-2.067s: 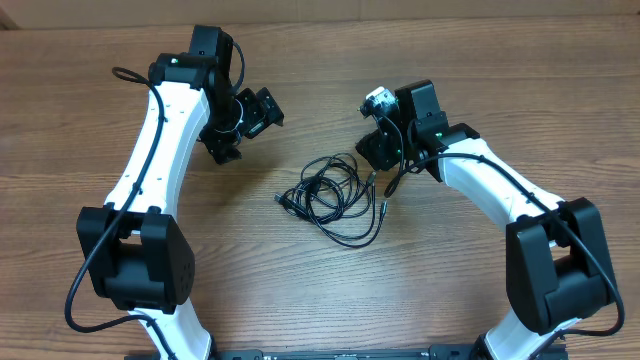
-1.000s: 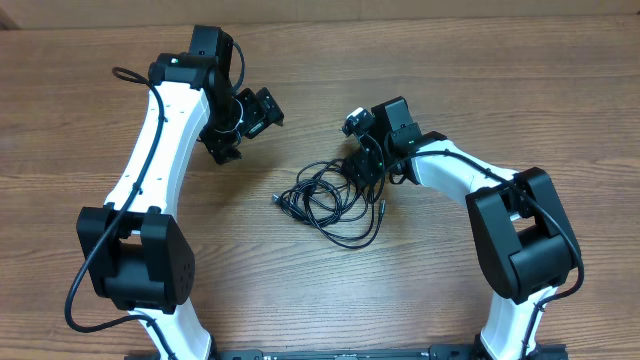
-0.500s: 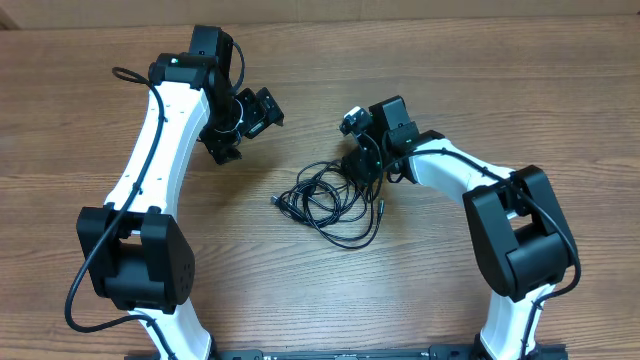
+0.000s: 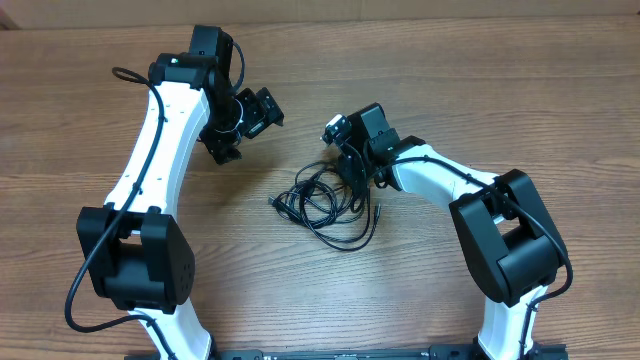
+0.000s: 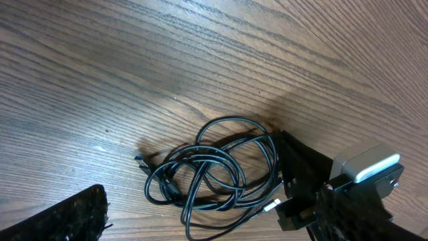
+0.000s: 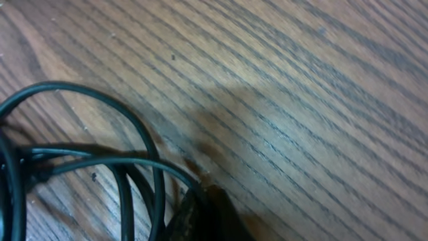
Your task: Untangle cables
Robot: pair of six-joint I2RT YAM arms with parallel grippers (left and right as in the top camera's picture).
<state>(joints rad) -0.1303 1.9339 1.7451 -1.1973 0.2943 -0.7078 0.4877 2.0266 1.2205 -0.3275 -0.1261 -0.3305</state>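
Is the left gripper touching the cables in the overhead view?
No, the left gripper hangs clearly apart from the cables.

The two arms share one build. The left arm (image 4: 160,130) and the right arm (image 4: 432,172) have smooth white shells with rounded edges over their long links, joined by matte black housings. The largest housing on each is a boxy black block with rounded corners: the left block (image 4: 135,262) and the right block (image 4: 510,245), both at the near side. A thick black wire (image 4: 82,290) loops outside the left arm's shell by its block, and a second wire loop (image 4: 125,75) curls off near its far end. A small green light (image 4: 178,62) glows on the left arm's far housing. The right wrist carries a silver-grey camera module (image 4: 333,127), a rounded box. The left jaws are black, and in the left wrist view one of them shows a rough, stippled face.
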